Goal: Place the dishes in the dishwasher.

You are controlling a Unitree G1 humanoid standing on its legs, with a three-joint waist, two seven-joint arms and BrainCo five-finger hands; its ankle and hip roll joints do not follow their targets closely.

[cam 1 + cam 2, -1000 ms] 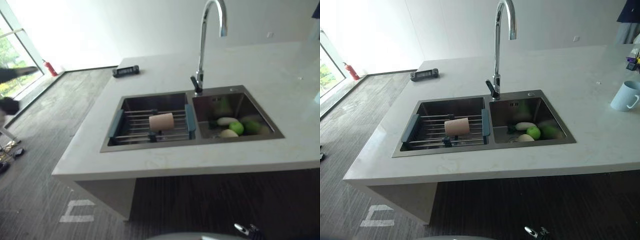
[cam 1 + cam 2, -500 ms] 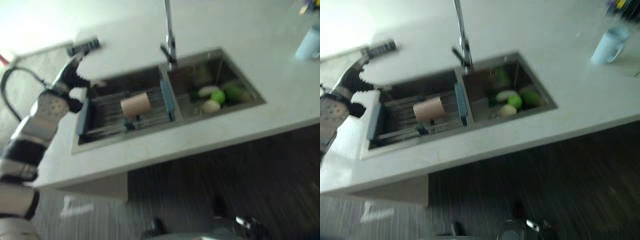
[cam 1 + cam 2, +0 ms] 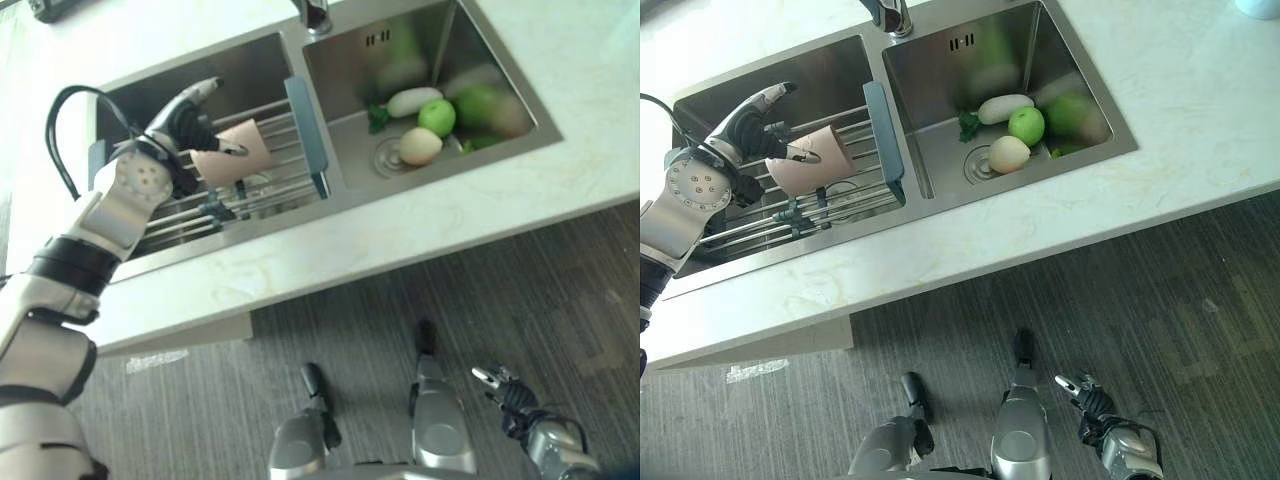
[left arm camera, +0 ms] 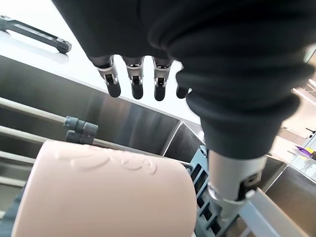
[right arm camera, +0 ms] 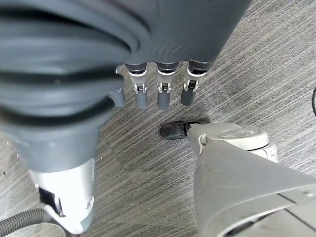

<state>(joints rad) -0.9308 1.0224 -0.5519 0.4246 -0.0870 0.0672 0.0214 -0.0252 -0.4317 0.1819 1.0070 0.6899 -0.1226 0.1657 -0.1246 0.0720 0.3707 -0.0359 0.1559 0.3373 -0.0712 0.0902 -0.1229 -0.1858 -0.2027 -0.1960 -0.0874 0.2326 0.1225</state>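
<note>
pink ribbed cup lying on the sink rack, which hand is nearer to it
Left. The left hand hovers open right at the pink ribbed cup on the wire rack. The right hand hangs low over the floor, far from it.

Pale pink cup [image 3: 808, 165], embossed swirl pattern, on steel rack [image 3: 845, 195] with blue-grey ends.
Silver sink [image 3: 500, 70]; white marbled counter [image 3: 1040, 235]; green apple [image 3: 1026, 126], white radish [image 3: 1002, 107], cream onion-like bulb [image 3: 1007, 154]; dark grey streaked floor [image 3: 1200, 330].
</note>
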